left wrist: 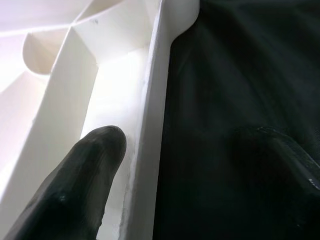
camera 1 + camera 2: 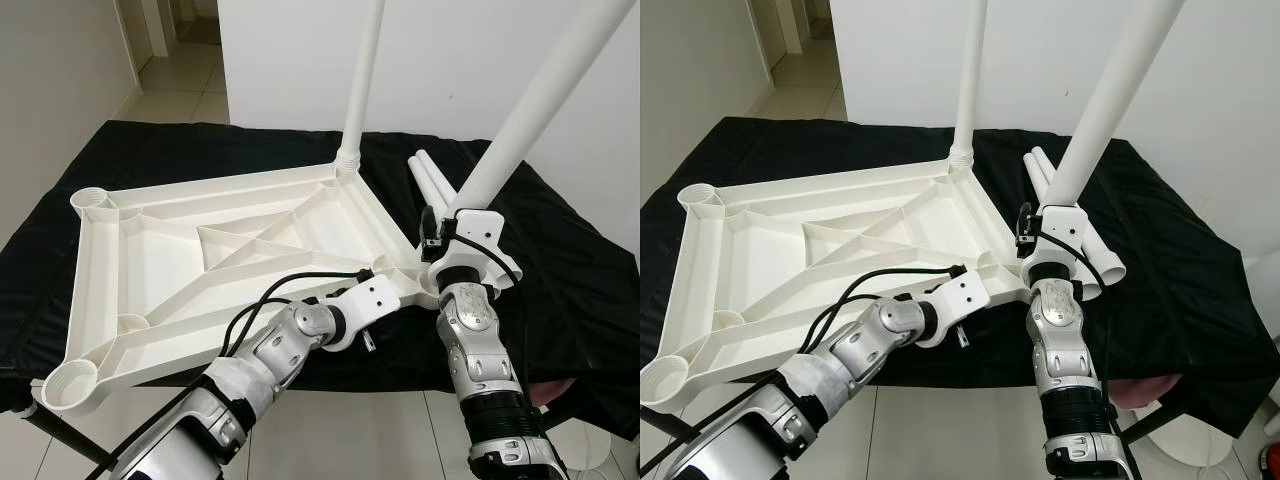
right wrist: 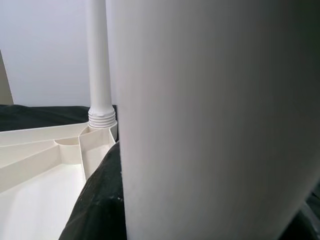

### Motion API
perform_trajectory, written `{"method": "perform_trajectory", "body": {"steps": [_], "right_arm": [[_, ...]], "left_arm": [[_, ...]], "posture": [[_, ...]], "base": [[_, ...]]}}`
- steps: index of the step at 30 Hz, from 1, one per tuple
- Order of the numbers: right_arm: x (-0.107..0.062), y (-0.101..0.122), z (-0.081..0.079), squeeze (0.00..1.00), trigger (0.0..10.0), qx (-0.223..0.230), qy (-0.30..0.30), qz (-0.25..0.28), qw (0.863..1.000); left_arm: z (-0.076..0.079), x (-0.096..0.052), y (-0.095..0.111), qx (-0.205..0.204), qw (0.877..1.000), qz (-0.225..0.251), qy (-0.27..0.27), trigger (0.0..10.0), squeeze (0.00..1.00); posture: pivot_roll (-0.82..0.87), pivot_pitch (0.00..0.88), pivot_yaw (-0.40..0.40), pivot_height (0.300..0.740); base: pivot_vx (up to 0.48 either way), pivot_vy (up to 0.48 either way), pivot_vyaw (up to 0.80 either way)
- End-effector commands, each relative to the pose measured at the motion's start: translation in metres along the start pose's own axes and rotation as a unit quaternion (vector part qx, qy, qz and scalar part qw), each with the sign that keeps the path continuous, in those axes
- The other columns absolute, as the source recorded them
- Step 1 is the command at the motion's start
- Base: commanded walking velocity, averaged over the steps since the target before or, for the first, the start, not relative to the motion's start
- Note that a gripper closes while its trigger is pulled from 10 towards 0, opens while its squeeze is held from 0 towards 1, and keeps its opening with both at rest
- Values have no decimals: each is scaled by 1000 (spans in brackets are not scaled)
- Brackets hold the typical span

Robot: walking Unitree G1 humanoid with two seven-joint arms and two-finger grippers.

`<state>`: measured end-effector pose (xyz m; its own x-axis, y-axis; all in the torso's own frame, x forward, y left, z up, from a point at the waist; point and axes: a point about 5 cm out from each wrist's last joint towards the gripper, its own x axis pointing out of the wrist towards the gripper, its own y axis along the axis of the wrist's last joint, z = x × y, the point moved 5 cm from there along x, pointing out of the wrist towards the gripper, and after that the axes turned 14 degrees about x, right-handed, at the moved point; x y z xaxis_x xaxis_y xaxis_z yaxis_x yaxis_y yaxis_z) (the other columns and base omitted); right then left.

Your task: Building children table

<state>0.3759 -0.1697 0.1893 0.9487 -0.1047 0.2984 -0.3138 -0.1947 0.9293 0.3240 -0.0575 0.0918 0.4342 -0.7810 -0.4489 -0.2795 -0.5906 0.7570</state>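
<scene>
The white plastic ribbed tabletop (image 2: 230, 250) lies upside down on the black cloth-covered table (image 2: 560, 290). One white tubular leg (image 2: 362, 80) stands screwed into its far corner socket. My right gripper (image 2: 455, 235) is clamped around a second white leg (image 2: 530, 110), tilted above the near corner; my right wrist view shows that leg pressed close against the lens. Two spare white legs (image 2: 430, 180) lie beside it. My left gripper (image 1: 165, 165) straddles the tabletop's rim, one black finger (image 1: 85, 175) inside, the other outside on cloth.
</scene>
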Motion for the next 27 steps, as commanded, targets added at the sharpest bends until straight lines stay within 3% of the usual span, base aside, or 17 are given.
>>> {"method": "perform_trajectory", "body": {"steps": [1, 2, 3, 6, 7, 15, 27], "right_arm": [[0, 4, 3, 0, 10000, -1, -8, 6, 1000], [0, 4, 3, 0, 10000, -1, -8, 6, 1000], [0, 4, 3, 0, 10000, -1, -9, 6, 1000], [0, 3, 4, 0, 10000, -1, -10, 5, 1000], [0, 3, 4, 0, 10000, -1, -10, 5, 1000], [-1, 3, 4, 0, 10000, -2, -11, 5, 1000], [1, 1, 2, 0, 10000, -2, -9, 2, 1000]], "left_arm": [[-10, 1, 0, 0, 1000, -14, 28, 10000, 0], [-11, 1, 1, 5, 999, -13, 29, 7059, 0], [-12, 0, 2, 10, 999, -8, 30, 824, 0], [-14, 0, 5, 12, 999, -6, 30, 824, 0], [-14, 0, 6, 12, 1000, -3, 28, 0, 0], [-14, -7, 7, 20, 1000, 11, 8, 0, 0], [3, -24, -20, 51, 997, -6, -51, 0, 0]], "posture": [[-38, 0, -19, 740], [-37, 0, -17, 740], [-37, 0, -16, 740], [-37, 0, -16, 740], [-37, 0, -15, 740], [-37, 0, -13, 740], [-31, 0, -27, 740]], "base": [[0, 0, 0], [0, 0, 0], [0, 0, 0], [0, 0, 0], [0, 0, 0], [0, 0, 0], [0, 0, 0]]}}
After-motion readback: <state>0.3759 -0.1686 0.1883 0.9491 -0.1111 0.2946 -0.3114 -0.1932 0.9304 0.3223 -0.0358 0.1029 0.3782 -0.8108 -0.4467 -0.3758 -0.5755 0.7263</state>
